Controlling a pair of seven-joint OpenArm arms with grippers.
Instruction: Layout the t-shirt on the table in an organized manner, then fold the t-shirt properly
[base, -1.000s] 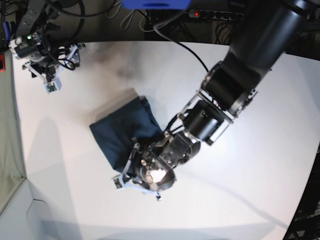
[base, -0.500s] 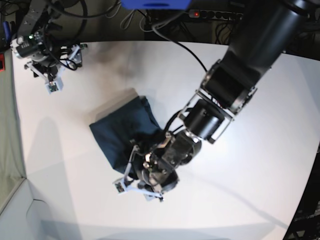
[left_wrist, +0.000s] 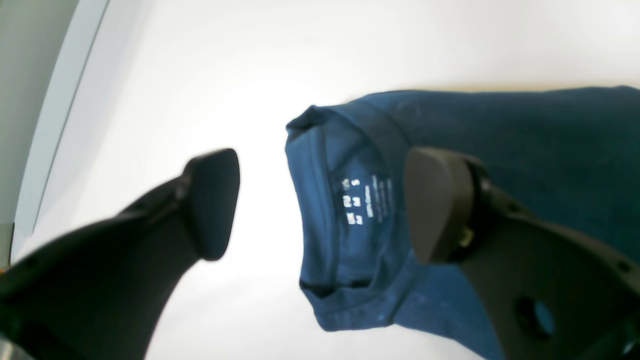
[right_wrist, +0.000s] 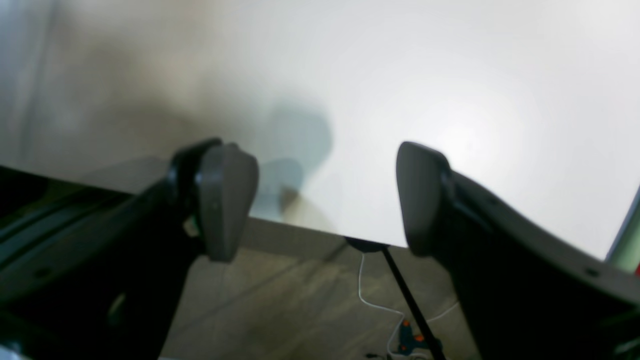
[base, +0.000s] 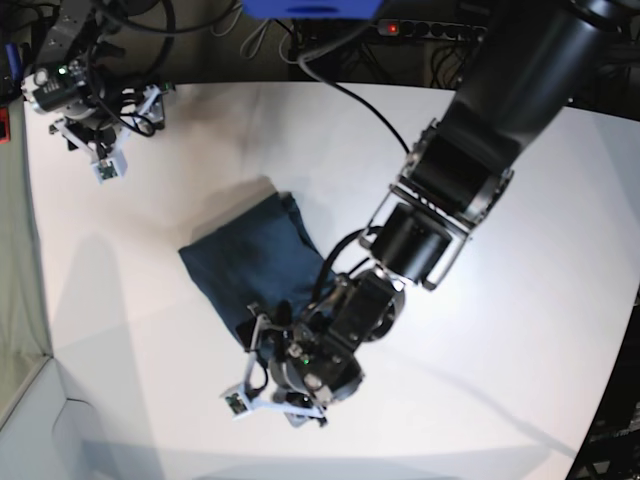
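Note:
The t-shirt lies folded into a dark navy rectangle left of the middle of the white table. My left gripper hangs open just past the shirt's near corner, holding nothing. In the left wrist view the t-shirt shows its neck opening and white label between the spread fingers of the left gripper, with the cloth below them. My right gripper is open and empty at the table's far left corner. In the right wrist view that gripper hovers over the table at its edge.
The big black left arm slants across the table from the back right. A power strip and cables lie behind the far edge. Floor with a white cable shows beyond the table edge in the right wrist view.
My left gripper opened wider, let the shirt's corner go and drew back toward the near edge. The right gripper shifted slightly toward the far edge.

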